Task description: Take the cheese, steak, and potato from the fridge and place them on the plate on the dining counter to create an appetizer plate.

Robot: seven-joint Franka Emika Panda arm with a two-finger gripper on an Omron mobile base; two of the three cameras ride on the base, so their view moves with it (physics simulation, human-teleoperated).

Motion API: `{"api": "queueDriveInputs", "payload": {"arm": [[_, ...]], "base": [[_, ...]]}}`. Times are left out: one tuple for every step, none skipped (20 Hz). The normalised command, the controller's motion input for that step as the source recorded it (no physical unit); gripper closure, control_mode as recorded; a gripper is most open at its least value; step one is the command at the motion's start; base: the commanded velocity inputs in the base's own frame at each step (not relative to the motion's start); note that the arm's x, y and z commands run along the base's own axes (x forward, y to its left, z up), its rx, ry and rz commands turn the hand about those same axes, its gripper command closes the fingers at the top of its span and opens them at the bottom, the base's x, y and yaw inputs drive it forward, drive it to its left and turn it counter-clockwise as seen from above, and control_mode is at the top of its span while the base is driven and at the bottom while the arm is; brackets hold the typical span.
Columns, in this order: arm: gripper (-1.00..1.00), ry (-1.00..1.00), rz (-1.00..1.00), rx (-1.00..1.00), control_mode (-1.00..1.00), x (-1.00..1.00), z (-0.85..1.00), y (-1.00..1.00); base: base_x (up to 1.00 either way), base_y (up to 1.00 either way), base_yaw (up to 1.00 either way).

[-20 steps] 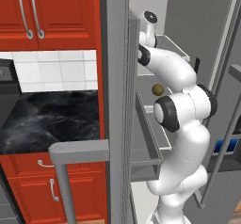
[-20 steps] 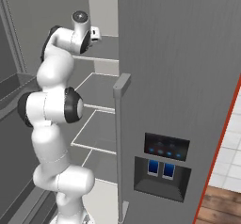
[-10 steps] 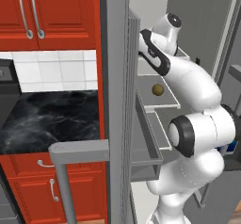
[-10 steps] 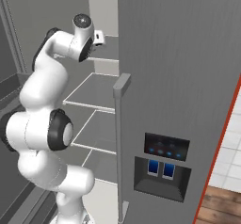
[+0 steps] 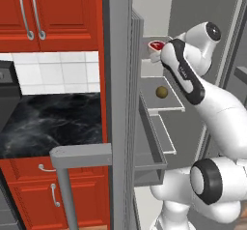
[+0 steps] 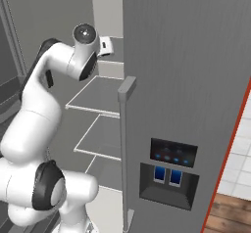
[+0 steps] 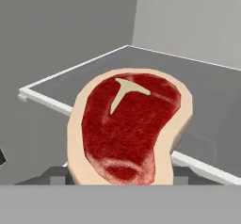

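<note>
While the steak [image 7: 129,129] stands upright, fingers flank its base.

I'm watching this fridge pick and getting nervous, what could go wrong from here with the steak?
1. The steak stands up close in the hand view, above the white shelf edge; whether the jaws pinch it firmly cannot be seen, so it might slip and fall.
2. The arm is bent tight inside the fridge, close to the door bins; backing out could clip them.
3. The potato sits on the shelf below and could get knocked.
</note>
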Motion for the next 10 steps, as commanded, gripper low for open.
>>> {"api": "queueDriveInputs", "payload": {"arm": [[1.00,0.00,0.00,0.00,-1.00,-1.00,0.64,-0.31],[1.00,0.00,0.00,0.00,-1.00,-1.00,0.68,-0.27],[1.00,0.00,0.00,0.00,-1.00,-1.00,0.67,-0.23],[1.00,0.00,0.00,0.00,-1.00,-1.00,0.65,-0.21],[1.00,0.00,0.00,0.00,-1.00,-1.00,0.61,-0.19],[1.00,0.00,0.00,0.00,-1.00,-1.00,0.55,-0.16],[1.00,0.00,0.00,0.00,-1.00,-1.00,0.49,-0.15],[1.00,0.00,0.00,0.00,-1.00,-1.00,0.39,-0.11],[1.00,0.00,0.00,0.00,-1.00,-1.00,0.30,-0.09],[1.00,0.00,0.00,0.00,-1.00,-1.00,0.21,-0.09]], "base": [[0.00,0.00,0.00],[0.00,0.00,0.00],[0.00,0.00,0.00],[0.00,0.00,0.00],[0.00,0.00,0.00],[0.00,0.00,0.00],[0.00,0.00,0.00],[0.00,0.00,0.00],[0.00,0.00,0.00],[0.00,0.00,0.00]]}}
